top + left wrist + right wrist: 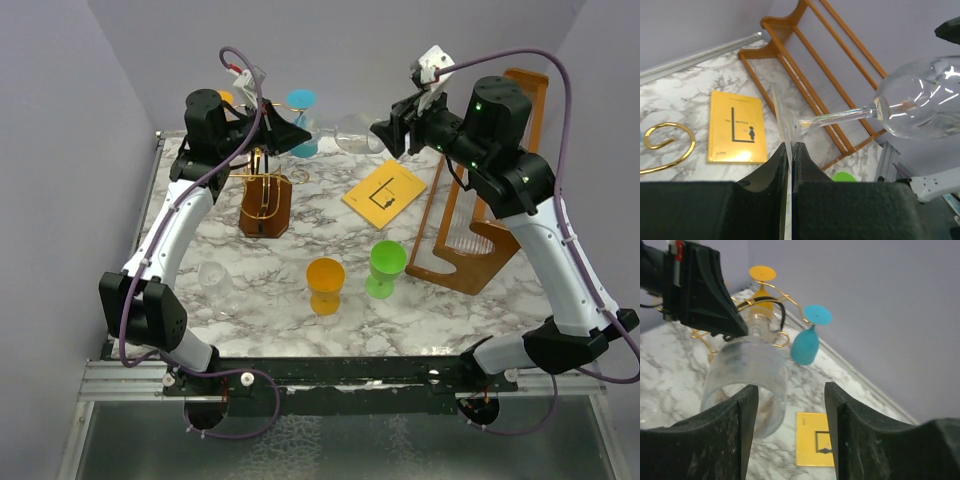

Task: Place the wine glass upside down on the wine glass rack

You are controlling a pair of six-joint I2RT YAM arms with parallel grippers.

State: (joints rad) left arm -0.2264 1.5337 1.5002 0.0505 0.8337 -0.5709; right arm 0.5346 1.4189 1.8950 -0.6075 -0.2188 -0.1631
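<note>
Both fingers of the left claw (791,150) are pressed together on the thin foot of the glass (920,105), which is gripped edge-on. Stem and bowl are carried sideways, roughly level, in the air above the table (440,310). The bowl's mouth is turned toward the right claw (791,387), whose jaws are held well apart. The bowl is seen beside one of its fingers and partly in the gap, with nothing clamped.

The rack (265,205) is set on its brown block close under the left claw, to the side of the held bowl. Two of its wire arms are taken. A blue glass (806,345) is hung upside down just behind the left claw, and an orange glass (762,287) is hung farther back. Only the blue one is close to the held stem.

Farther out, a yellow book (737,127) is laid flat on the marble. A wooden frame (815,65) is stood at the table's right side. An orange cup (325,280) and a green cup (385,265) are placed side by side toward the near edge. A second clear glass (215,283) is seen beside the left arm.
</note>
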